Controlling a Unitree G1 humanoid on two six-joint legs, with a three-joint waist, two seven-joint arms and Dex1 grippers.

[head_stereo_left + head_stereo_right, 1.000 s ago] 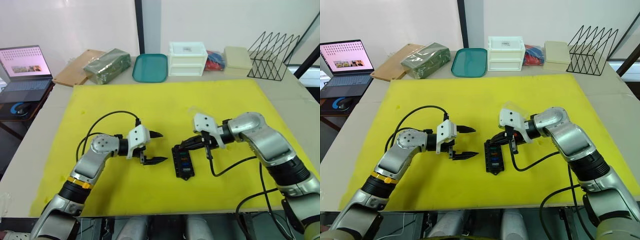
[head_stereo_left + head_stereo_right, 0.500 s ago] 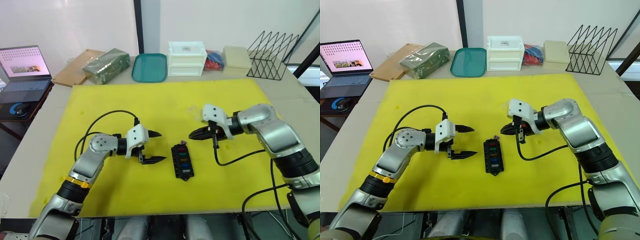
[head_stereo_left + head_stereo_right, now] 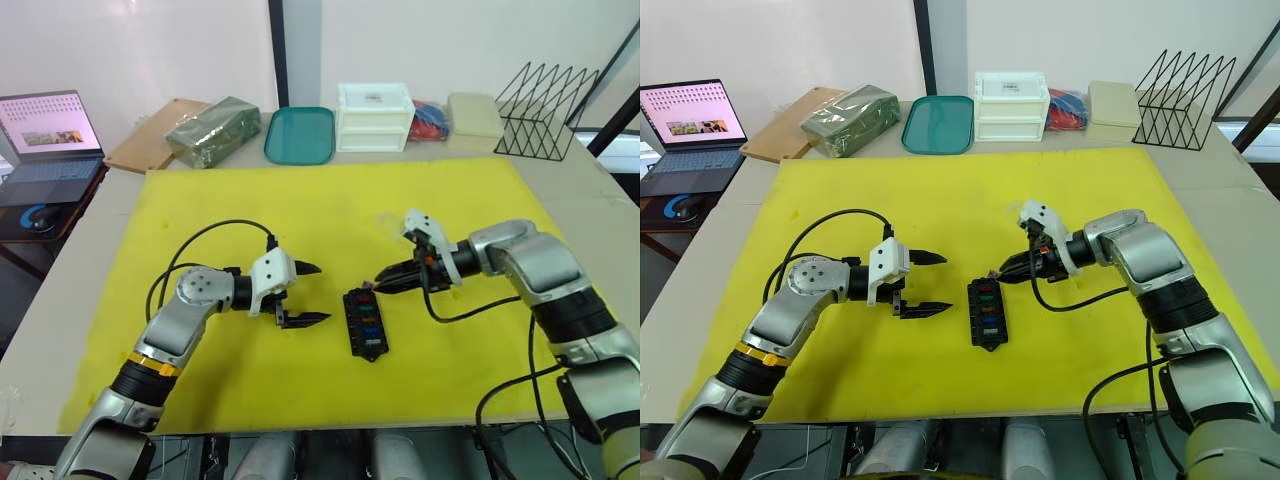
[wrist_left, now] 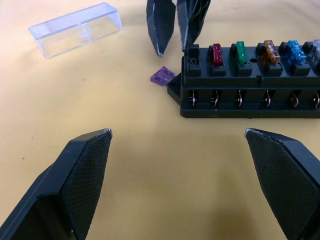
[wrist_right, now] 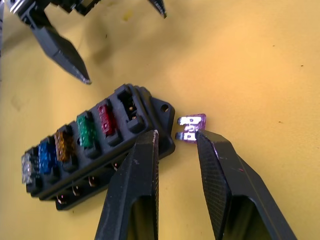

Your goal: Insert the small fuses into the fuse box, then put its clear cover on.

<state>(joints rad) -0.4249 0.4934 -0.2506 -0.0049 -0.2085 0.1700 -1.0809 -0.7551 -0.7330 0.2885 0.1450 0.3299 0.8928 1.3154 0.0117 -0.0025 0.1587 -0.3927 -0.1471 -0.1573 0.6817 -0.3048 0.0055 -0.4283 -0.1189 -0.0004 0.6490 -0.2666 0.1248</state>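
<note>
I had the right gripper [image 5: 175, 137] reaching low to the fuse box's [image 3: 362, 322] far end, its fingers [image 5: 142, 165] slightly parted beside a purple fuse [image 5: 192, 121] lying on the yellow mat [image 3: 250, 200]. Five fuses sat slotted. The clear cover [image 4: 75, 29] lay nearby. The left gripper [image 3: 308, 293] hovered alongside, fingers spread wide, empty.

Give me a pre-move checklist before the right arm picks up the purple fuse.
1. Purple fuse loose on the mat beside the fuse box: ok.
2. Right gripper jaws open, tips at the fuse, not closed on it: ok.
3. End slot by the red fuse empty: ok.
4. Left gripper open, clear of the box: ok.
5. Clear cover off, lying on the mat: ok.
6. Fuse blade direction: cannot tell.
</note>
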